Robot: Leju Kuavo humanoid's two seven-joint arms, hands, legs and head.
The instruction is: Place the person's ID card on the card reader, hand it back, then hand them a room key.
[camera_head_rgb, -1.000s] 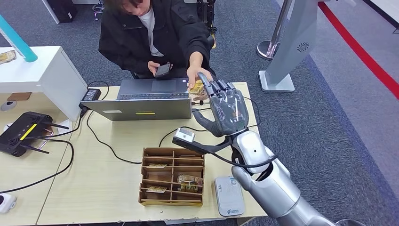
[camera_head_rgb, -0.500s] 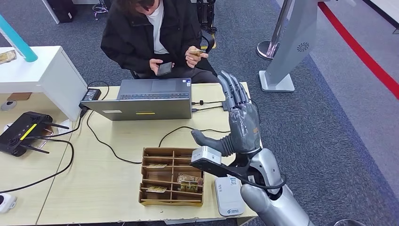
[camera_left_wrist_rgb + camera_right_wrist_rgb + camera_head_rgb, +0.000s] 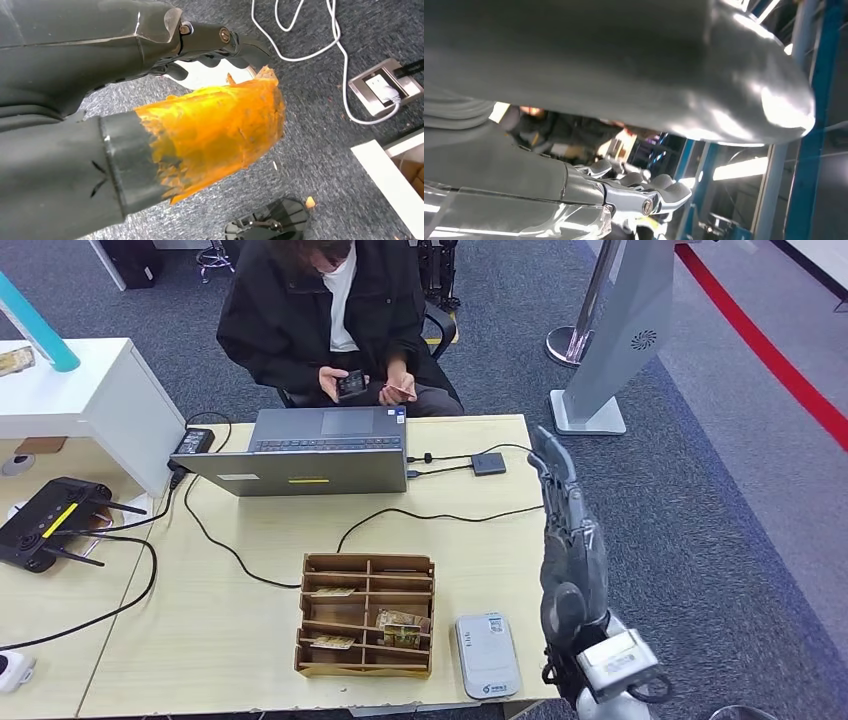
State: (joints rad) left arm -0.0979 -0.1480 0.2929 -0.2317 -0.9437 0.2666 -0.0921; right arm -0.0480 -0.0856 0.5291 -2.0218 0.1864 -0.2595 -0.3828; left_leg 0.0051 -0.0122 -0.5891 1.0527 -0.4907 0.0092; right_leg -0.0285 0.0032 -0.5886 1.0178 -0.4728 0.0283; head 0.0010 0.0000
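Observation:
The person sits behind the table with the ID card in one hand and a phone in the other, both close to their body. My right hand stands edge-on over the table's right side, fingers straight and apart, holding nothing; its fingers are also visible in the right wrist view. The white card reader lies at the front edge, left of that hand. Key cards sit in the wooden organizer. My left hand hangs over the carpet, its orange-taped thumb apart from the fingers, empty.
A grey laptop stands at the table's back, with black cables and a small adapter running across the middle. A black router lies at the far left. A white cabinet and a kiosk base flank the table.
My right hand let go of the ID card and drew back from the person to the table's right front. The person took the card and pulled it in beside the phone.

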